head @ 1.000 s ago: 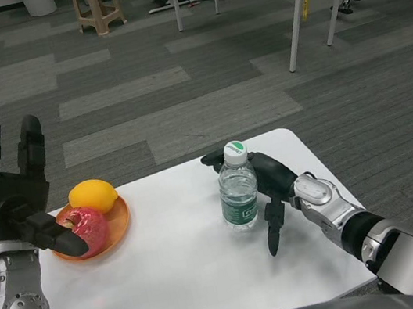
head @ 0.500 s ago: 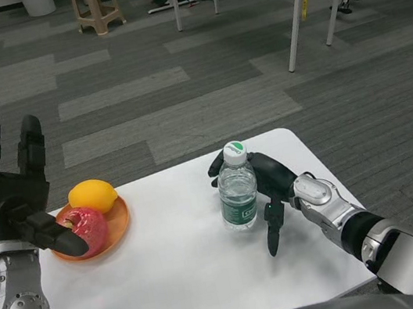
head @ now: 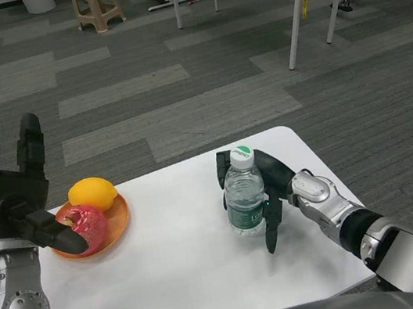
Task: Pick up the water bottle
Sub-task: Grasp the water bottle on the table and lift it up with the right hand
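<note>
Head view: right hand [head: 272, 191] wraps water bottle [head: 244, 193] mid-frame, grasping for lift; left hand [head: 9, 199] released, raised clear at left edge.

Bright, even indoor light over my view; source itself out of frame. White table [head: 180, 278] reads clean, near blown out at centre, no hard glare. Shadows soft and faint: thin one under water bottle [head: 244, 192], another beneath my right hand [head: 273, 184]. My left hand [head: 9, 199] stays deep black, surface detail mostly lost. Small highlights on silver forearms. Focus sharp across table; far floor and furniture slightly softer. Mild wide-angle stretch toward edges.
</note>
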You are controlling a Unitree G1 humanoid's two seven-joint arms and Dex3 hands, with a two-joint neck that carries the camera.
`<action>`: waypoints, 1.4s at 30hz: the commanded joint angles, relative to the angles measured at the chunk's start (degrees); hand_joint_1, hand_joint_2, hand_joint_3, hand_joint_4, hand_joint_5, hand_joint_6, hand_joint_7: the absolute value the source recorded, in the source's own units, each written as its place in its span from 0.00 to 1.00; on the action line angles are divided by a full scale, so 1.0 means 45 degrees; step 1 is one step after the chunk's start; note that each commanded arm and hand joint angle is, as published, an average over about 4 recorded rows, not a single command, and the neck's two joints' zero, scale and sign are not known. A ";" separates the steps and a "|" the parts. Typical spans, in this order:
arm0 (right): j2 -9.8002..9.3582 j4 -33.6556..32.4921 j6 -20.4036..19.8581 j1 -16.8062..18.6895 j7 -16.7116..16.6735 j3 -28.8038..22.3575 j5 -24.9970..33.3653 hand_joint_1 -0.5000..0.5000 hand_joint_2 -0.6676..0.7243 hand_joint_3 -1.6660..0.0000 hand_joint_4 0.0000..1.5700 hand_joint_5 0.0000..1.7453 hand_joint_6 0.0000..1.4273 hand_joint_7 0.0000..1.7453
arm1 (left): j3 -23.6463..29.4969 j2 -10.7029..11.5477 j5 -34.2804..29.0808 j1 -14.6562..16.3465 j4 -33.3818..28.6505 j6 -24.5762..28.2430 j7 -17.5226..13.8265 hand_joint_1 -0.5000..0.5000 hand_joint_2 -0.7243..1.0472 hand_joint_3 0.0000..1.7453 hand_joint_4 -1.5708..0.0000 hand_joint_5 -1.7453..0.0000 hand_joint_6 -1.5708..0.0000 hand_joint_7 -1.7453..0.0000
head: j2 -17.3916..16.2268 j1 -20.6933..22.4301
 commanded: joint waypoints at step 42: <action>0.0052 -0.1103 -0.0172 0.0972 -0.1139 -0.0335 -0.0043 0.79 0.27 0.62 0.86 0.94 0.81 0.96 | 0.0045 -0.0001 -0.0020 0.0110 0.0014 -0.0049 -0.0034 0.00 0.00 0.05 1.00 1.00 1.00 1.00 | -0.0240 0.0094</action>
